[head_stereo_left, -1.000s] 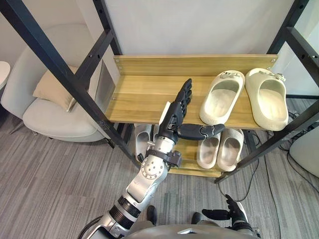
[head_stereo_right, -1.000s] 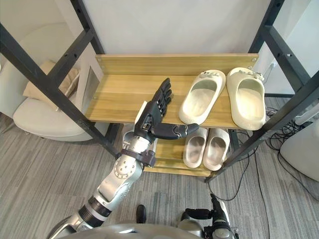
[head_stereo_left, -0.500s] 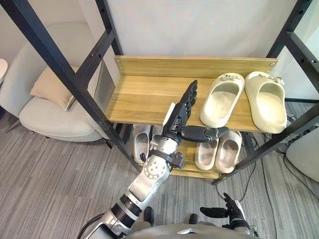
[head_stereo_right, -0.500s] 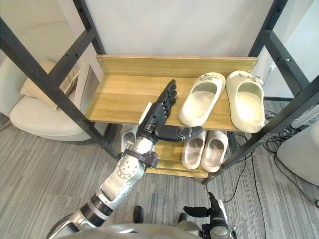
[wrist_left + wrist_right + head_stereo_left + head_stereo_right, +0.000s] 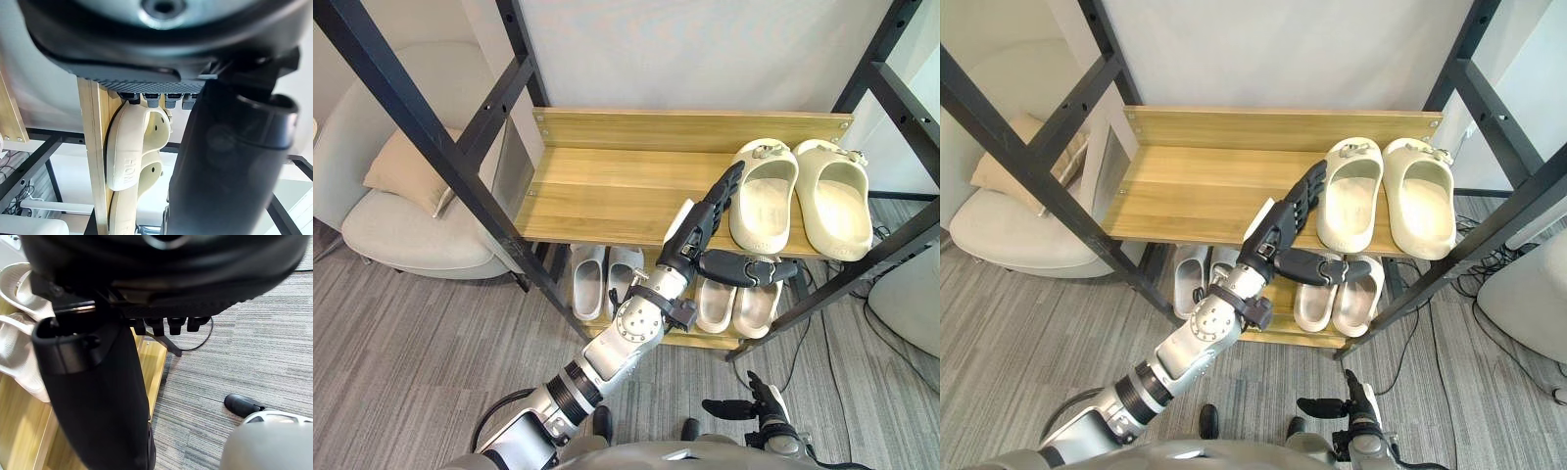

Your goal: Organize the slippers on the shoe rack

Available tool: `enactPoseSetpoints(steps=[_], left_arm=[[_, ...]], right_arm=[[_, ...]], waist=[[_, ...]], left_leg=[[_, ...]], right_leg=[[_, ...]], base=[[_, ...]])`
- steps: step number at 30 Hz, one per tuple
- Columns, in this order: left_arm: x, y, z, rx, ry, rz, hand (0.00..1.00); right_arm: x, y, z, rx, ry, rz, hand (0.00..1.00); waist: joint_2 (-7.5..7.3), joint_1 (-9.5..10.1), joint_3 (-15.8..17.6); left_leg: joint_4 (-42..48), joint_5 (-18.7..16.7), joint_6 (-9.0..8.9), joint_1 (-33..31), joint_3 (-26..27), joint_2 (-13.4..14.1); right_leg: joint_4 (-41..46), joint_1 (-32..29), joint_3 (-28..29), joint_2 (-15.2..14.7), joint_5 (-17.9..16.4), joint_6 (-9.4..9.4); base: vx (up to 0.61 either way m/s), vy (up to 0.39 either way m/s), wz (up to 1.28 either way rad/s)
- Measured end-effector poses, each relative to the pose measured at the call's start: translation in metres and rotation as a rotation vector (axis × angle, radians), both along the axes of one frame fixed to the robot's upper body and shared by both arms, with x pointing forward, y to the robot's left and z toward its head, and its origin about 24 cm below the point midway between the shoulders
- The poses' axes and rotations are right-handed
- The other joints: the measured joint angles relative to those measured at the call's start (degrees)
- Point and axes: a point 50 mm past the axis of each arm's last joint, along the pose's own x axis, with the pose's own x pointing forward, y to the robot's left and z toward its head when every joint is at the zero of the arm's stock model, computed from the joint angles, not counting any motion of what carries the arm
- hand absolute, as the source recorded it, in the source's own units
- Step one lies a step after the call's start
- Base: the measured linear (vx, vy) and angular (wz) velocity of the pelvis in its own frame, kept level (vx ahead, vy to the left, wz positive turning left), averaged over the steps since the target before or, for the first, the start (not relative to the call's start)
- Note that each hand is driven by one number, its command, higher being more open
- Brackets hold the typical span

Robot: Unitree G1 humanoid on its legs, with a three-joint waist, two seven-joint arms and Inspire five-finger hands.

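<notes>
Shifted since the earlier frame: on the shoe rack (image 5: pixel 607 186), the nearer slipper (image 5: pixel 762 196) now lies straight beside the second slipper (image 5: pixel 835 201). The left hand (image 5: pixel 690 235) is unclenched, fingers straight. That slipper lies just beside its palm side, apparently touching, at an angle to the fingers. The right hand (image 5: pixel 756 406) hangs relaxed, well apart.

Top shelf (image 5: pixel 607 191) of the shoe rack (image 5: pixel 421 108): left slipper (image 5: pixel 762 201) and right slipper (image 5: pixel 837 201) stand side by side at the right end; the remainder of the shelf lies to their left.

Left robot hand (image 5: pixel 695 230): slants toward the left slipper's left side, straight fingers touching it.

Lower shelf (image 5: pixel 700 338): one pair (image 5: pixel 589 284) at left, a second pair (image 5: pixel 756 305) at right, directly beneath the top slippers.

Armchair (image 5: pixel 401 230) with cushion (image 5: pixel 406 171): left of the rack.

Right robot hand (image 5: pixel 754 406): low, before the rack's right end.
</notes>
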Motion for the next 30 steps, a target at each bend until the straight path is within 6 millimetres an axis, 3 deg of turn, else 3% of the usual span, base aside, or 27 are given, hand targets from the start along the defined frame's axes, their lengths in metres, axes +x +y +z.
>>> enactPoseSetpoints(steps=[30], left_arm=[[0.0071, -0.0024, 0.0017, -0.028, 0.024, -0.012, 1.00]], right_arm=[[0.0055, 0.0033, -0.0006, 0.011, -0.005, -0.028, 1.00]], waist=[[-0.76, -0.14, 0.6]], left_leg=[[0.0, -0.2, -0.03, 0.7, 0.6, -0.2]], right_leg=[[0.0, 0.4, 0.6, -0.3, 0.0, 0.14]], base=[[0.00, 0.000, -0.01]])
